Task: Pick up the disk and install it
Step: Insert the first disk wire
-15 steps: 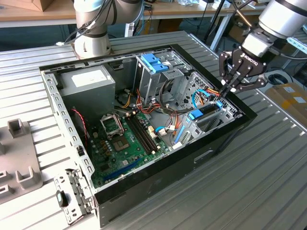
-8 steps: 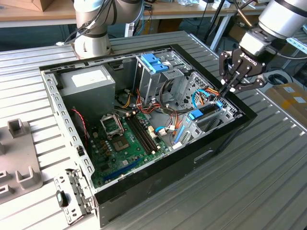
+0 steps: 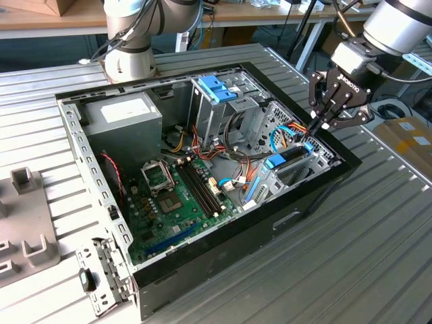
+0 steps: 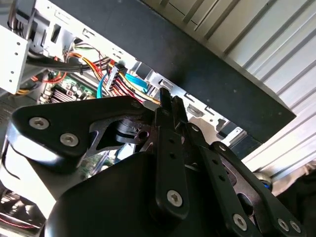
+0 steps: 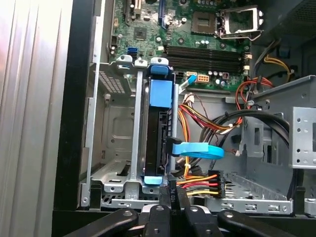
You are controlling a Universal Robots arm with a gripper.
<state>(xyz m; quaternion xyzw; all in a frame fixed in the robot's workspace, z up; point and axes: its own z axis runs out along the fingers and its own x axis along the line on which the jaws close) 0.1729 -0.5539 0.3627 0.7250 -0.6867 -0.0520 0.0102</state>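
Note:
The disk point(image 3: 289, 157) stands on edge in the drive bay at the corner of the open computer case point(image 3: 223, 250) on the exterior view's right, its light-blue carrier frame showing. In the first wrist view the disk point(image 5: 157, 138) sits in the metal bay with blue frame ends at both ends. My gripper point(image 3: 316, 126) hovers just over the disk's outer end by the case wall. Its fingers are almost shut in both wrist views, at the gripper point(image 5: 171, 191) beside the frame's near end and the gripper point(image 4: 165, 98) above the cables. Something thin is most likely between them.
A bare blue bracket point(image 3: 217, 88) sits on the drive cage behind. Coloured power cables point(image 5: 197, 180) and a blue flat cable point(image 5: 197, 150) run beside the disk. The motherboard point(image 3: 182, 196) and grey power supply point(image 3: 125, 118) lie further in. Another arm's base point(image 3: 128, 61) stands behind the case.

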